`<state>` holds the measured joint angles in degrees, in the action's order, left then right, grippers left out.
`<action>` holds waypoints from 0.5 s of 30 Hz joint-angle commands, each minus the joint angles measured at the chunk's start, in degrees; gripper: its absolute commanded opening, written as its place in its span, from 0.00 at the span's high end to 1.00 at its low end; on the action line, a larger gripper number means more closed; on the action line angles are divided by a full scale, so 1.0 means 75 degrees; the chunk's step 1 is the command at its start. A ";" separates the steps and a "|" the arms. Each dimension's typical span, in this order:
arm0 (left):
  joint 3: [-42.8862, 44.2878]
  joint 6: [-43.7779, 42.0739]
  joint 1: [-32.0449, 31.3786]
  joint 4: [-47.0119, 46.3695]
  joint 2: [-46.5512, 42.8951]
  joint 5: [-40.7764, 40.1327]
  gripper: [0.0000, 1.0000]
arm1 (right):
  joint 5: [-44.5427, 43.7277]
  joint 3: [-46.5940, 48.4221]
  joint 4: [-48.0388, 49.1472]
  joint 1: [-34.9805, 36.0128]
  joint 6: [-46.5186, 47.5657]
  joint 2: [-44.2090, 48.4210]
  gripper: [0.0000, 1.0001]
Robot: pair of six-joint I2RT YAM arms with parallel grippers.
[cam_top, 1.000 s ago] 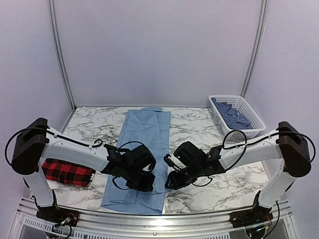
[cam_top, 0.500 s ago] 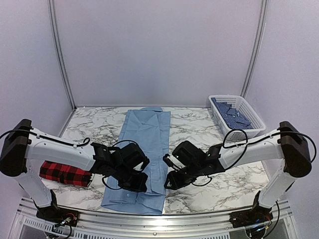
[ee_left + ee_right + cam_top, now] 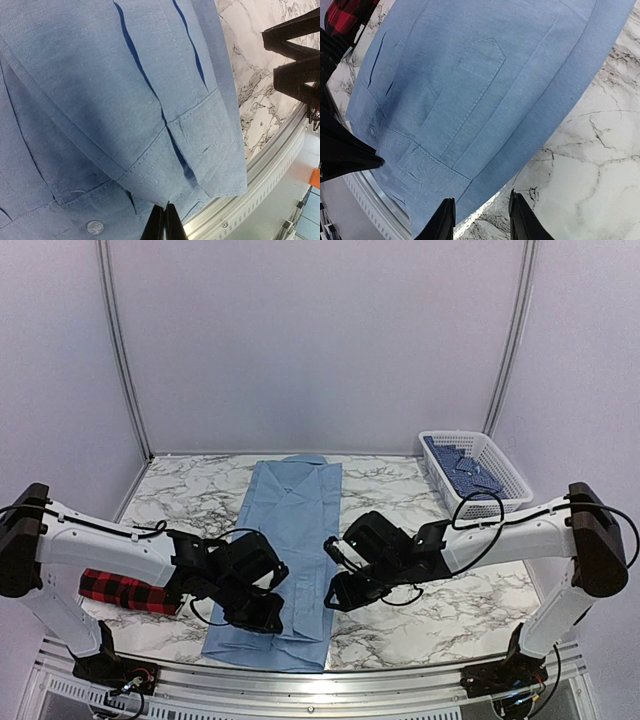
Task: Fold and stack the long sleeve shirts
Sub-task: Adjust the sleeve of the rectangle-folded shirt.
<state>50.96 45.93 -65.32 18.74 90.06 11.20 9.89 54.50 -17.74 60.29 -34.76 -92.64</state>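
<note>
The light blue long sleeve shirt (image 3: 295, 530) lies in a long narrow strip down the middle of the marble table, collar at the far end and cuffs at the near end. The red-and-black plaid shirt (image 3: 125, 590) sits folded at the left, partly behind my left arm. My left gripper (image 3: 262, 615) hangs over the blue shirt's near left part. Its fingers are shut, tips (image 3: 165, 220) at the cuffed cloth (image 3: 200, 150), pinching its edge. My right gripper (image 3: 335, 595) is open at the shirt's right edge. In the right wrist view it (image 3: 480, 220) straddles that edge.
A white plastic basket (image 3: 455, 434) holding dark blue patterned cloth stands at the back right. The metal rail (image 3: 400, 670) runs along the table's near edge, just past the shirt's cuffs. Bare marble (image 3: 420, 620) lies right of the shirt.
My left arm has drawn back to the left and toward the near edge, fingers still shut. The right gripper's jaws have opened a little wider and risen slightly.
</note>
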 commanded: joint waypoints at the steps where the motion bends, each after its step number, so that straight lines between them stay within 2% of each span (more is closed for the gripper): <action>1: -0.0197 0.0048 -0.0008 0.0229 -0.0124 0.0217 1.00 | -0.0172 0.0257 -0.0079 0.0102 -0.0066 0.0097 0.67; 8: -0.0216 0.0002 -0.0009 0.0230 -0.0063 0.0341 1.00 | -0.0600 0.0409 -0.0010 0.0086 -0.0089 -0.0010 0.67; 10: -0.0161 0.0003 -0.0009 0.0226 -0.0113 0.0262 0.91 | -0.0720 0.0493 0.0040 0.0004 -0.0104 -0.0009 0.67; 12: -0.0087 0.0016 0.0008 0.0238 -0.0221 0.0056 0.70 | -0.0724 0.0530 0.0234 -0.0132 -0.0111 0.0028 0.67; 13: -0.0072 0.0041 0.0028 0.0243 -0.0290 -0.0116 0.65 | -0.0727 0.0546 0.0341 -0.0217 -0.0111 0.0035 0.67; 15: -0.0006 0.0054 0.0122 0.0277 -0.0468 -0.0461 0.63 | -0.0738 0.0606 0.0668 -0.0419 -0.0091 -0.0023 0.66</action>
<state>49.67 46.15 -65.25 18.81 89.86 11.88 6.13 56.27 -17.12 59.59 -34.98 -92.68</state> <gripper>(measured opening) 0.346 0.336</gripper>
